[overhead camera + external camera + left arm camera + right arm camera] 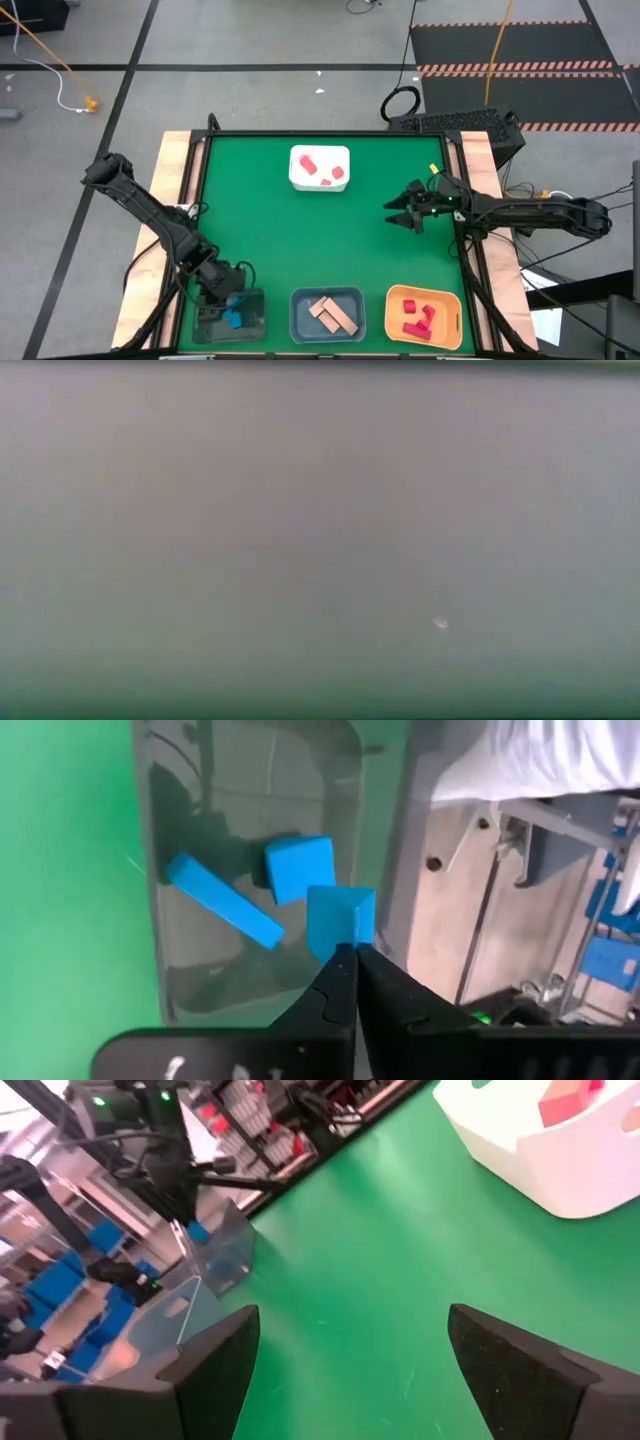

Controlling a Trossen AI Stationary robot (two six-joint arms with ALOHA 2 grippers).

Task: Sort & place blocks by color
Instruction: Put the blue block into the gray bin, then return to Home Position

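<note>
Left gripper [352,955]: fingers shut, empty, over the clear bin [170,900].
Below: bin floor directly beyond the fingertips; blue bar [222,900] and two blue cubes [298,867] lie there.
Right gripper [350,1345]: spread wide, empty, over the green mat [250,230].
Remaining: red blocks [322,168] in the white tray [297,180], beyond the right fingertips, nearer that arm.

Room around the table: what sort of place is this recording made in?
Probably a robotics lab or workshop, not a home. The green table stands on a bare grey floor with black-and-red striped mats and loose cables. Blue chairs and equipment racks show in the right wrist view.
</note>
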